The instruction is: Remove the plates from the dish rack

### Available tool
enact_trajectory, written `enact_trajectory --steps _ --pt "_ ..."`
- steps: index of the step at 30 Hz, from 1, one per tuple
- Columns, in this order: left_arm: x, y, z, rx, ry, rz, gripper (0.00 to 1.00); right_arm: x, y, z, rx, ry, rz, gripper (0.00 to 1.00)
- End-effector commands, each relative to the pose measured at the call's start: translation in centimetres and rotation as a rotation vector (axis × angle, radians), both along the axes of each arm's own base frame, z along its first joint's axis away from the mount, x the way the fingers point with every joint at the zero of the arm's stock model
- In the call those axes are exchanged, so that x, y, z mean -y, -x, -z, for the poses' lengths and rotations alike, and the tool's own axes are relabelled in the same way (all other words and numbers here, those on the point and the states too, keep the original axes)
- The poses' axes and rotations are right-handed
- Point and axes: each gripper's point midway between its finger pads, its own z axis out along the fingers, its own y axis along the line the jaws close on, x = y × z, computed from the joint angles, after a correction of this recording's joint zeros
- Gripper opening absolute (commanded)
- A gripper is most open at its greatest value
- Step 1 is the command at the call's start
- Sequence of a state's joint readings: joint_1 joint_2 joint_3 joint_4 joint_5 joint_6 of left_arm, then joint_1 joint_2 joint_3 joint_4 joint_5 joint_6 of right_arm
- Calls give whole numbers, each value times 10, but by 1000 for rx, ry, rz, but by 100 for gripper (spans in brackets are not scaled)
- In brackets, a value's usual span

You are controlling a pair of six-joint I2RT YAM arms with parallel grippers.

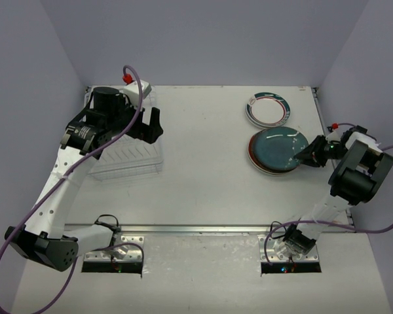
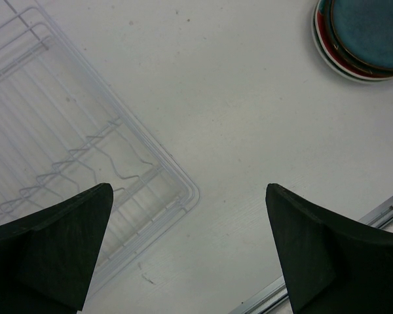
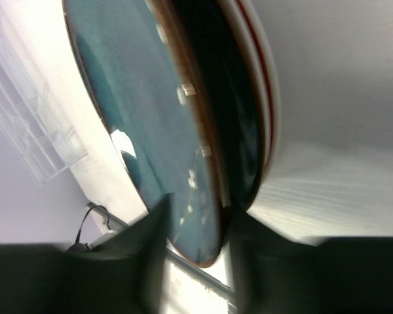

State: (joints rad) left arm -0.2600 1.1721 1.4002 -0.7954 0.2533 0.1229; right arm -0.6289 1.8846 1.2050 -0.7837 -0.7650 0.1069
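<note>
Pale lavender walls close in a white tabletop (image 1: 203,190), seen from above, with a metal strip (image 1: 196,229) running along its near edge. The dish rack (image 1: 128,160), a low wire basket, stands on the left side of the tabletop, and the left arm reaches over the middle of its right side. The left gripper (image 1: 154,124) hangs above that side with its dark fingers (image 2: 52,255) spread wide apart and nothing between them. Its wrist camera looks down past them onto the rack's wire dividers (image 2: 72,150) and rounded corner. The plates lie well apart from the rack on the right side of the tabletop. At the far right, a white plate with a dark green patterned rim (image 1: 268,108) lies flat. A second white rim shows just beneath it, its pattern hidden. Nearer the arms, the teal-blue plate (image 1: 278,147) rests on top of the red-rimmed plate (image 1: 254,162), the two forming a short stack that also shows in the upper right corner of the left wrist view (image 2: 373,29). The right gripper (image 1: 309,154) meets this stack from the right and is closed on the rim of the teal-blue plate. In its own blurred wrist view, one finger lies on the plate's glossy blue face (image 3: 137,98) and the other under its dark underside. The red-rimmed plate (image 3: 267,85) lies just behind, and the rack shows faintly at the left edge (image 3: 33,144).
</note>
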Motion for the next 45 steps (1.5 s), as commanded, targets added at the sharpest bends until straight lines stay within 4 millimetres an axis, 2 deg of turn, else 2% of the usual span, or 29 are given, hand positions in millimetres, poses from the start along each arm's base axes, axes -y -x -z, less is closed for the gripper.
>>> enact_trajectory --steps 1,5,11,16,19,24,30,33,34,35,38,42,43,44,45 --pt "-2 -2 -16 63 19 -11 100 7 -9 -12 49 27 -38 50" --pt "-3 -1 -19 70 21 -14 100 10 -6 -14 41 71 -65 61" --pt "-10 6 -22 89 2 -29 100 17 -3 -22 68 286 -182 65" --pt "-21 10 -12 57 -46 -67 100 19 1 -22 63 458 -285 72" --pt "-23 12 -7 46 -54 -77 100 11 1 -26 73 489 -328 77" --pt "-24 15 -5 42 -51 -82 100 -5 1 -29 61 514 -392 78" --pt "-28 16 -4 37 -63 -102 100 4 2 -43 64 584 -392 79" --pt "-24 22 1 13 -39 -87 100 4 0 -75 165 649 -379 81" --pt "-20 26 3 -1 -21 -69 100 0 0 -92 229 668 -370 86" --pt "-16 31 5 -15 1 -52 100 -4 2 -113 304 697 -359 97" --pt "-16 40 14 -28 10 -47 100 -19 7 -149 465 721 -347 99" --pt "-32 48 29 -18 -33 -106 100 -53 28 -203 701 714 -328 99" --pt "-35 49 28 -6 -34 -121 100 -58 33 -206 719 699 -320 99" --pt "-39 52 30 -1 -33 -138 100 -69 41 -223 799 696 -317 99" --pt "-41 53 30 3 -35 -146 100 -76 47 -227 828 680 -315 99"
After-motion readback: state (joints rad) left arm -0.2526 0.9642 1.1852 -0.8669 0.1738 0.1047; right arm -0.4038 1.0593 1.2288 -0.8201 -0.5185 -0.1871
